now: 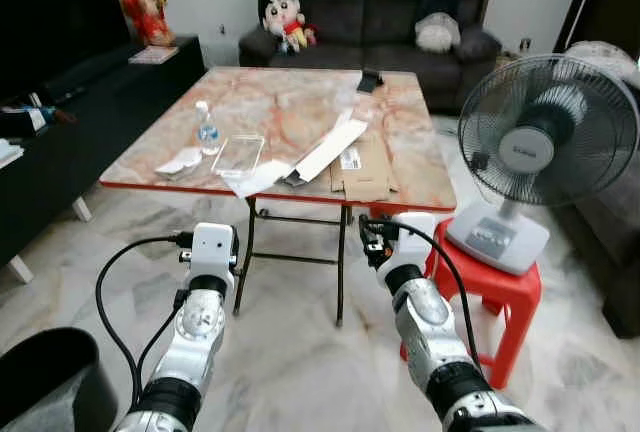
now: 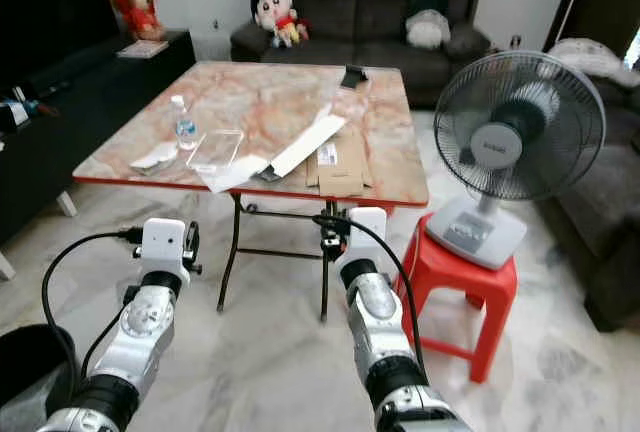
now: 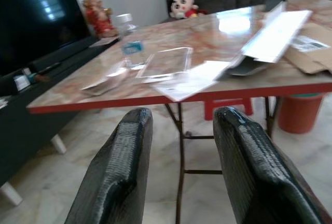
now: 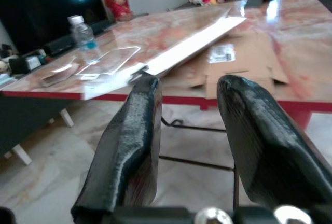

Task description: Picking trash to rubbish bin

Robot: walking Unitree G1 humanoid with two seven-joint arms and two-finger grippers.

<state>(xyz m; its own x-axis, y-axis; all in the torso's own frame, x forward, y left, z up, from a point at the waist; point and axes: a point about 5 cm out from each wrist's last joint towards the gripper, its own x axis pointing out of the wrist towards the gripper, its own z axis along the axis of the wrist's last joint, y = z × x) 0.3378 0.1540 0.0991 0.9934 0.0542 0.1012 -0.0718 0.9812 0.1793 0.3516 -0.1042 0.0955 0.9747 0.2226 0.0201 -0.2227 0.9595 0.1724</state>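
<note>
Trash lies on the marble-patterned folding table (image 1: 300, 102): a small plastic water bottle (image 1: 207, 130), a clear plastic tray (image 1: 238, 153), a crumpled wrapper (image 1: 180, 161), white paper (image 1: 255, 179), a long white box (image 1: 330, 148) and flattened cardboard (image 1: 365, 167). A black rubbish bin (image 1: 45, 377) stands on the floor at my lower left. Both arms are raised in front of the table's near edge, above its top. My left gripper (image 3: 181, 117) is open and holds nothing, facing the tray and bottle (image 3: 130, 45). My right gripper (image 4: 189, 86) is open too, facing the white box (image 4: 192, 45) and cardboard (image 4: 244, 60).
A standing fan (image 1: 530, 152) sits on a red plastic stool (image 1: 495, 287) right of the table. An orange bucket (image 3: 298, 112) stands under the table. A dark TV cabinet (image 1: 70, 122) runs along the left, a sofa (image 1: 370, 12) with soft toys behind.
</note>
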